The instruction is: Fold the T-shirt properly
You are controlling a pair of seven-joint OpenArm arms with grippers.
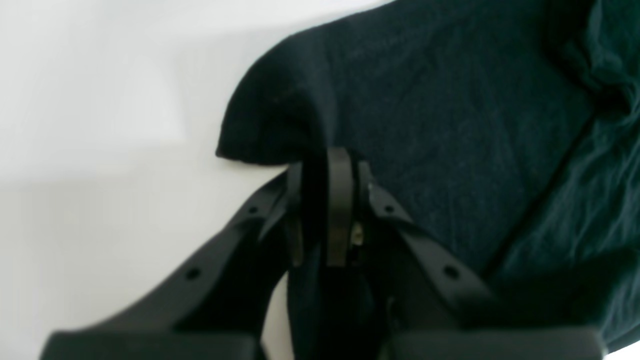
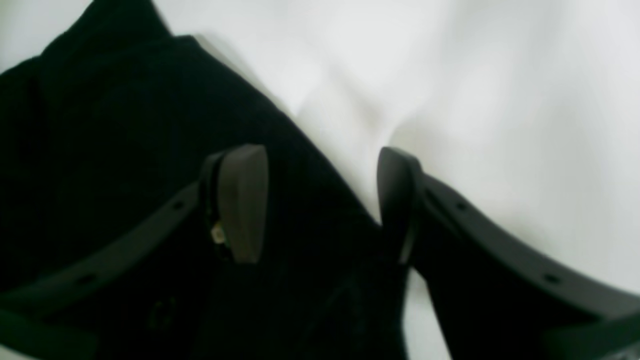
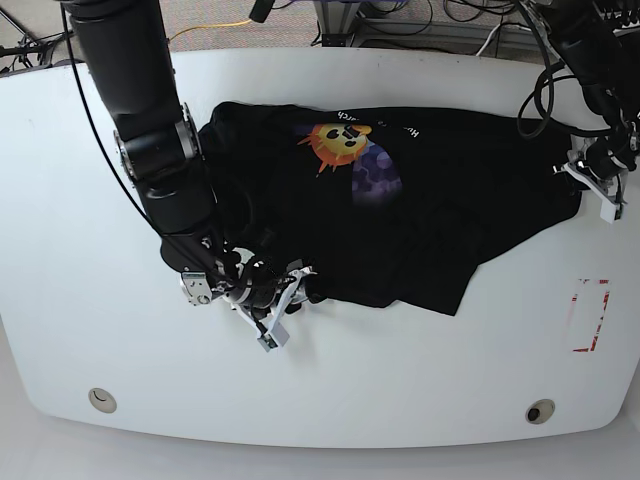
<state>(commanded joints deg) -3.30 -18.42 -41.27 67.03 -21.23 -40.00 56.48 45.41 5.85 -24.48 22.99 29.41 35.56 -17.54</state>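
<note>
Right now your right gripper point(image 2: 320, 200) hangs parted astride the near hem of the T-shirt point(image 3: 420, 210), which lies lengthwise across the table point(image 3: 400, 400), while the left gripper point(image 1: 327, 200) is clamped on its far-end corner.

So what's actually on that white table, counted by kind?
Black T-shirt: 1
Robot arms: 2, the left gripper pinching the shirt's edge, the right gripper open over the shirt's edge
Red-and-white marker on the table: 1
Total: 4
</note>
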